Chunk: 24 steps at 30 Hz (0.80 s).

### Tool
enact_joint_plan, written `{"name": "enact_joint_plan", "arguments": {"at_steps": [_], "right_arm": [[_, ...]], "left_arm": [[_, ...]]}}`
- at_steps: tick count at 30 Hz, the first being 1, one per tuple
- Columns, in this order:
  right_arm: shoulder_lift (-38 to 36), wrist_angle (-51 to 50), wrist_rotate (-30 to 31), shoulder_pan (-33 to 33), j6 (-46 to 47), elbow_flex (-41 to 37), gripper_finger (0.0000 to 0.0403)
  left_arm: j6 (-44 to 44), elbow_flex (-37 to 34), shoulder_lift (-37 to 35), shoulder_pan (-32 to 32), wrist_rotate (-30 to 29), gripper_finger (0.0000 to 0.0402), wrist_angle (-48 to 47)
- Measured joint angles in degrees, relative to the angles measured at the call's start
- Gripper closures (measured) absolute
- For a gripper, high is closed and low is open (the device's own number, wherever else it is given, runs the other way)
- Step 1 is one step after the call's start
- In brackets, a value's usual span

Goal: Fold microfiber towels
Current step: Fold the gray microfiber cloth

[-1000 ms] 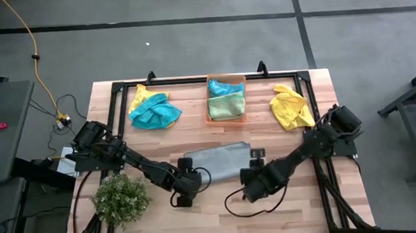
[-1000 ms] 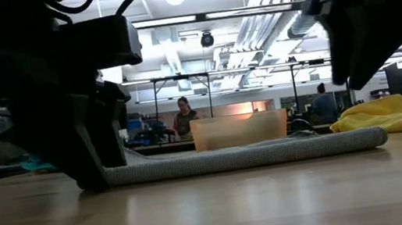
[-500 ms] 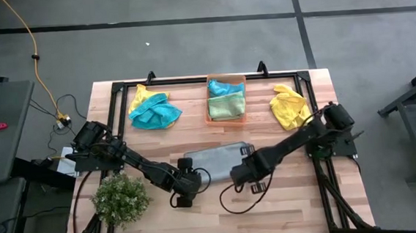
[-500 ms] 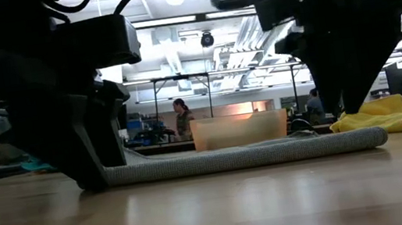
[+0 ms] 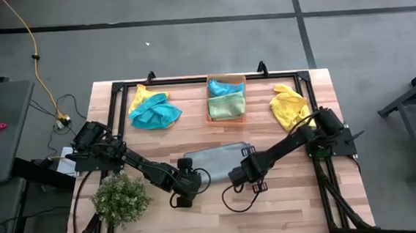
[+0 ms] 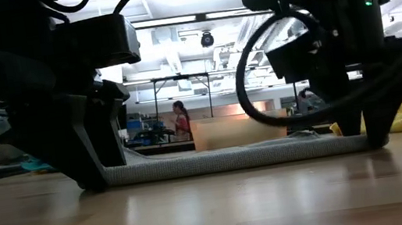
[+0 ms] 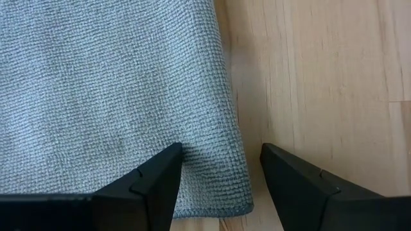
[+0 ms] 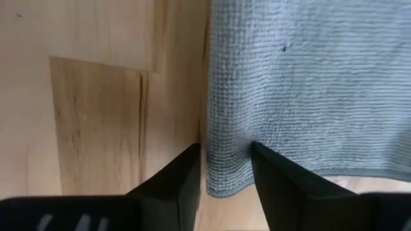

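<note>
Towels, teal (image 5: 225, 88) and green (image 5: 226, 106), fill orange bin (image 5: 208, 100); both grippers parted astride grey towel (image 5: 218, 158).

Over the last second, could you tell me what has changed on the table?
The right gripper swung in from the right and came down at the grey towel's right near corner, fingers straddling its edge. The left gripper stayed open at the left near corner. The towel, the bin and the other towels did not move.
</note>
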Motion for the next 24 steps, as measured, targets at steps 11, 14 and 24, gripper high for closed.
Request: {"name": "enact_joint_plan", "arguments": {"at_steps": [11,14,24], "right_arm": [[0.83,0.2,-0.52,0.09,2.64,0.15,0.0274],[0.85,0.22,-0.54,0.09,2.76,0.15,0.0274],[0.89,0.34,-0.54,0.09,2.78,0.12,0.0275]], "left_arm": [[-0.53,0.0,0.06,-1.34,-0.49,0.0206,-0.26],[-0.92,-0.01,0.07,-2.52,-1.64,0.0218,-0.27],[-1.45,-0.07,0.13,-4.09,-3.78,0.0304,-0.45]]}}
